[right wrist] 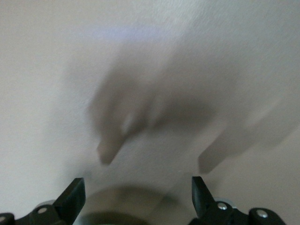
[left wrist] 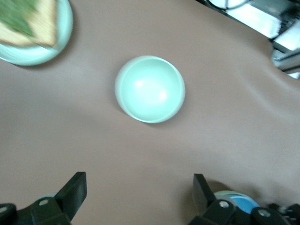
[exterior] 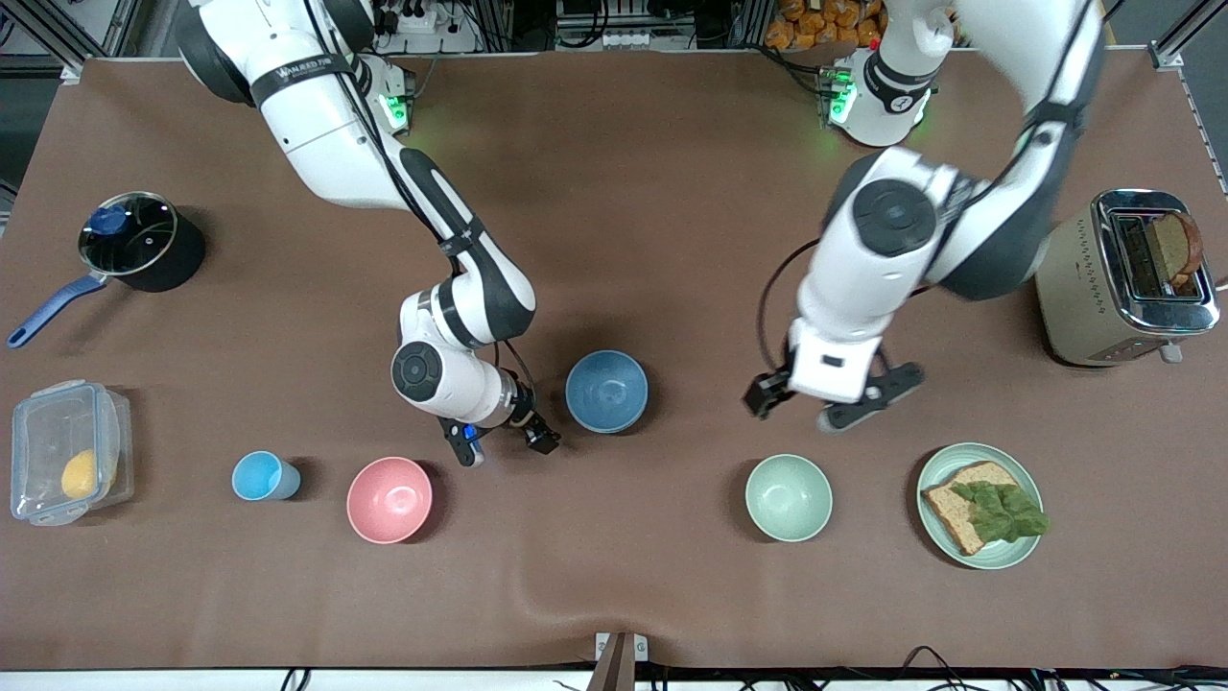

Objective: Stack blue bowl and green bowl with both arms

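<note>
Green bowl [exterior: 789, 497] sits nearest the front camera, beside the sandwich plate [exterior: 1027, 550] toward the left arm's end. Left gripper [exterior: 833, 401] hangs over bare cloth just farther back, fingers spread wide; bowl lies ahead of it, open cloth around. Blue bowl [exterior: 606, 391] mid-table, right gripper [exterior: 503, 443] close beside it, fingers wide, empty.

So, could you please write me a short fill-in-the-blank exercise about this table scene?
1. The slice of bread with lettuce lies on a mint-green ____.
2. The blue bowl stands ____ from the front camera than the green bowl.
3. The left end effector hangs open over bare table, holding ____.
4. The right end effector is open beside the ____ bowl.

Answers: plate; farther; nothing; blue
</note>
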You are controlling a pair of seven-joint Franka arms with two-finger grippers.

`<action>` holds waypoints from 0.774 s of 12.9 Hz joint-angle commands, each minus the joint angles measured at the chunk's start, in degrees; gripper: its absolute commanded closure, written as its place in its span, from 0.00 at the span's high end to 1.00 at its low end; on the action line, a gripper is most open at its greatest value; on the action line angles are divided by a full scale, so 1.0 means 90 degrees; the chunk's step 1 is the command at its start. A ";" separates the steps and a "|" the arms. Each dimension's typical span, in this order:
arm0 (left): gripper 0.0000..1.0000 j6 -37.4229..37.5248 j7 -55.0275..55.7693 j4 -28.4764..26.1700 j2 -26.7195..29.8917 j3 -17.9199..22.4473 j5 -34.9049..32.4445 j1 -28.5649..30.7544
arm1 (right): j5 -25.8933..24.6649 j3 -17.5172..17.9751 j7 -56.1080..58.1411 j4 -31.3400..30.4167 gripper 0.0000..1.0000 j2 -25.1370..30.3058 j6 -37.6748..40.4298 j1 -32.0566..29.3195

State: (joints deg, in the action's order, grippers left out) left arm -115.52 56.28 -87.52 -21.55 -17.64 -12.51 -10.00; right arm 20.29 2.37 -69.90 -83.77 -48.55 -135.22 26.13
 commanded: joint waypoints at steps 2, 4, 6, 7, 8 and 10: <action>1.00 0.1572 -0.2107 -0.0295 0.1191 -0.0081 0.0071 0.0748 | -0.0184 -0.0019 0.0188 0.0001 1.00 0.0208 0.0209 -0.0061; 1.00 0.1877 -0.2967 -0.0353 0.1678 -0.0003 0.0606 0.0993 | -0.0204 -0.0028 0.0741 0.0069 1.00 0.0432 0.0802 -0.0255; 1.00 0.2490 -0.3565 -0.0266 0.1885 0.0152 0.0765 0.1120 | -0.0204 -0.0019 0.1824 0.0060 1.00 0.0783 0.1495 -0.0733; 1.00 0.2561 -0.3867 -0.0266 0.2022 0.0376 0.0929 0.1101 | -0.0223 -0.0038 0.2313 0.0040 1.00 0.1017 0.1818 -0.0851; 1.00 0.2610 -0.4208 -0.0275 0.2062 0.0639 0.1076 0.1072 | -0.0311 -0.0135 0.2695 0.0001 1.00 0.1309 0.2014 -0.0900; 1.00 0.2766 -0.4397 -0.0275 0.2140 0.0915 0.1126 0.0916 | -0.0438 -0.0311 0.3369 -0.0009 1.00 0.1808 0.2871 -0.1221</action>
State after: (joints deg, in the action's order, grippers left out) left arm -91.68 18.83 -88.59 -3.96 -11.47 -3.96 -0.61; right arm 17.93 0.03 -44.29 -81.52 -37.79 -114.53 17.34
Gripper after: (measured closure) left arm 0.000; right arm 0.000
